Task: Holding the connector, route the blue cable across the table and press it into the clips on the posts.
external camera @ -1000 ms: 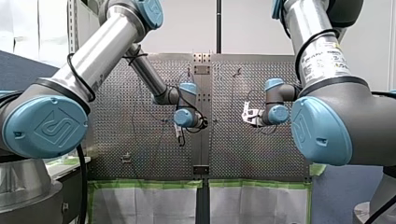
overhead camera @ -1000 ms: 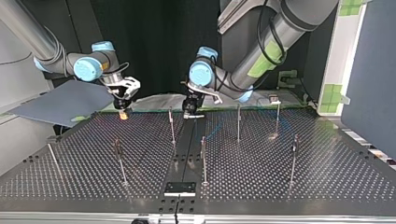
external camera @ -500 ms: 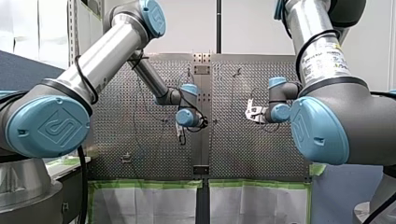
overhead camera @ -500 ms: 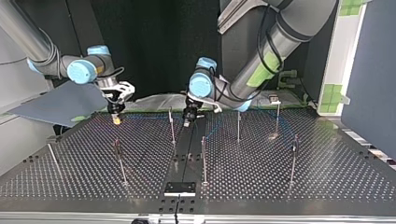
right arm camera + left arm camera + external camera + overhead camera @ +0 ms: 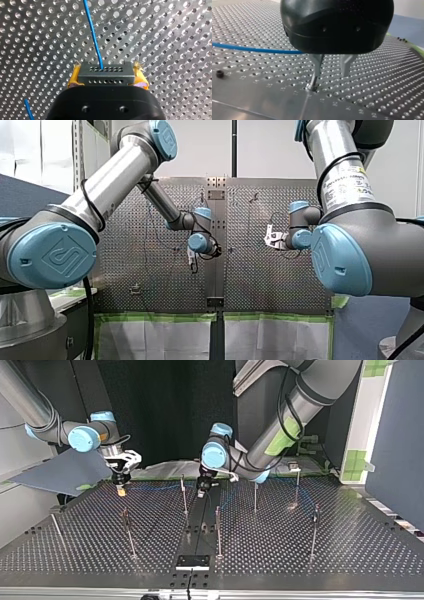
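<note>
The right hand is pinching the connector low over the worktop.

The grey connector is sitting between the yellow pads of the robot's right hand, and the blue cable is leaving its front face and running ahead over the perforated worktop. In the top view this hand is hanging at the left, and the cable is lying faintly toward the middle posts. The left hand is holding its metal fingers spread with nothing between them, close to the worktop. The cable is coming to it from one side and going out of sight behind its black body.
</note>
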